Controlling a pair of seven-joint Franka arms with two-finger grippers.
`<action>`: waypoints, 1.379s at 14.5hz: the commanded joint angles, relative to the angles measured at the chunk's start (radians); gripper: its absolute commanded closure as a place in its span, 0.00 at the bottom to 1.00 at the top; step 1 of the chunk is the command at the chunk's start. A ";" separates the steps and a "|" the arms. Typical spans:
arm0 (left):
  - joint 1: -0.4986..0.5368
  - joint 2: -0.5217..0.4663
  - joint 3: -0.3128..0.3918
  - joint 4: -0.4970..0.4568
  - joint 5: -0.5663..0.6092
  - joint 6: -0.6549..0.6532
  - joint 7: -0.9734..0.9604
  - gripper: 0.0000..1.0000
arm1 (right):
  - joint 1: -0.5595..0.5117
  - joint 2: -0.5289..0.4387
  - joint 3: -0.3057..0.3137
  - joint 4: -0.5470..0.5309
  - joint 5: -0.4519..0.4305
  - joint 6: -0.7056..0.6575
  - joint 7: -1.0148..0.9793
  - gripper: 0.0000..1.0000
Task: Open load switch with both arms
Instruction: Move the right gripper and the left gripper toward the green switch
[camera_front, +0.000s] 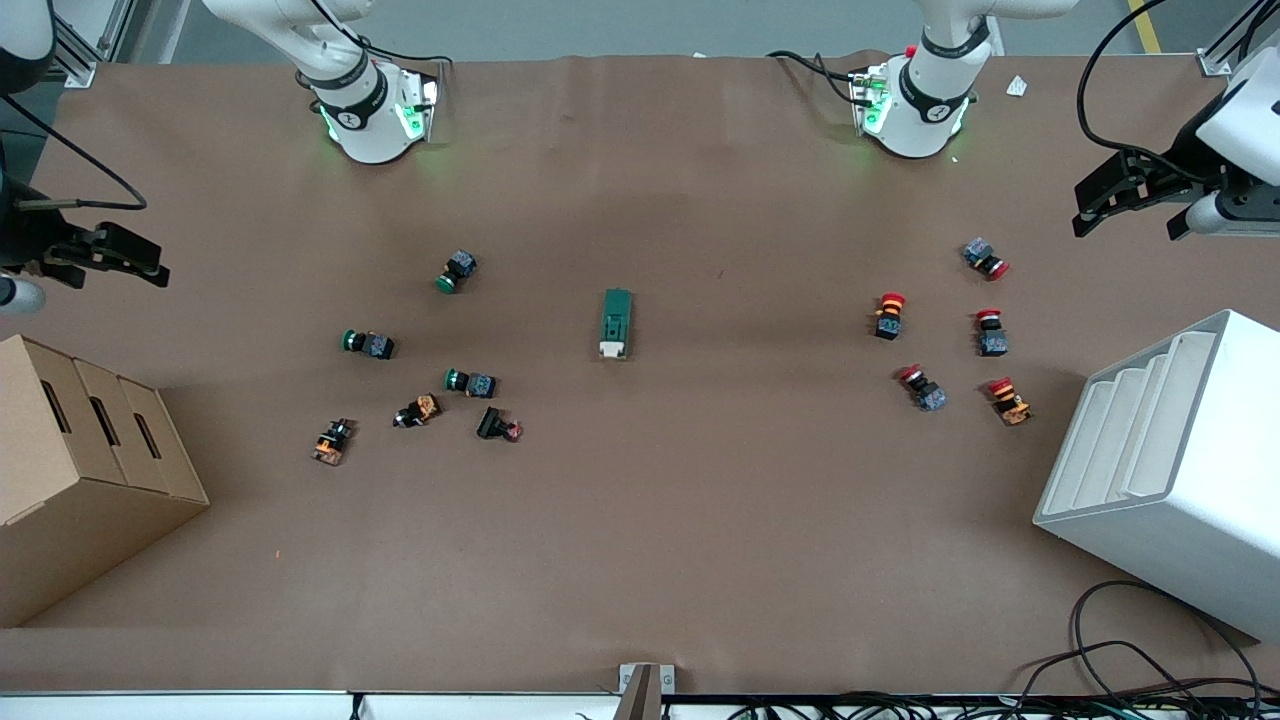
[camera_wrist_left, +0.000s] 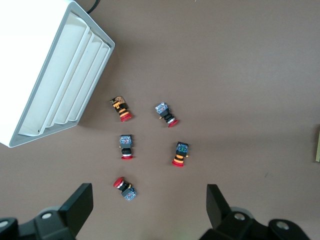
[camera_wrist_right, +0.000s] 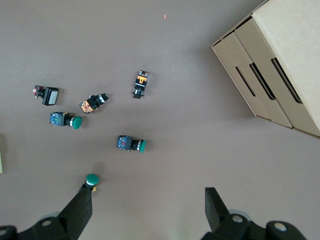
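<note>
The small, elongated dark-green load switch (camera_front: 616, 322) with a white piece at its end lies flat on the brown table (camera_front: 700, 520), about midway between the two arms' ends, its white end turned toward the front camera; nothing touches it. Both white jointed arms are drawn back and held high, each out at its own end of the table. The left arm's black two-finger gripper (camera_wrist_left: 149, 210) hangs over the cluster of red-capped push buttons (camera_wrist_left: 150, 145), its fingers (camera_wrist_left: 80, 202) spread wide with nothing between them; in the left wrist view the five buttons lie loosely grouped on the table below, just beside the white slotted bin (camera_wrist_left: 55, 80). The right arm's black gripper (camera_wrist_right: 147, 212) is likewise up in the air over the green-capped push buttons (camera_wrist_right: 131, 144), fingers (camera_wrist_right: 80, 207) released and wide apart, holding nothing. Under it the buttons lie scattered, three with green caps and others with orange or black bodies, near the brown cardboard box (camera_wrist_right: 280, 65) with its slotted compartments. From the front, that box stands at the right arm's end of the table and the white bin at the left arm's end, both nearer the front camera than the switch.
</note>
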 joint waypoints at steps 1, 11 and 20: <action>-0.003 0.020 0.006 0.028 -0.004 -0.007 0.019 0.00 | -0.027 -0.020 0.014 -0.009 0.014 -0.006 0.010 0.00; -0.053 0.110 -0.210 -0.050 0.002 0.140 -0.206 0.00 | 0.051 0.011 0.049 -0.009 0.014 0.040 0.443 0.00; -0.263 0.325 -0.501 -0.219 0.193 0.539 -1.108 0.00 | 0.360 0.284 0.049 0.047 0.016 0.186 1.391 0.00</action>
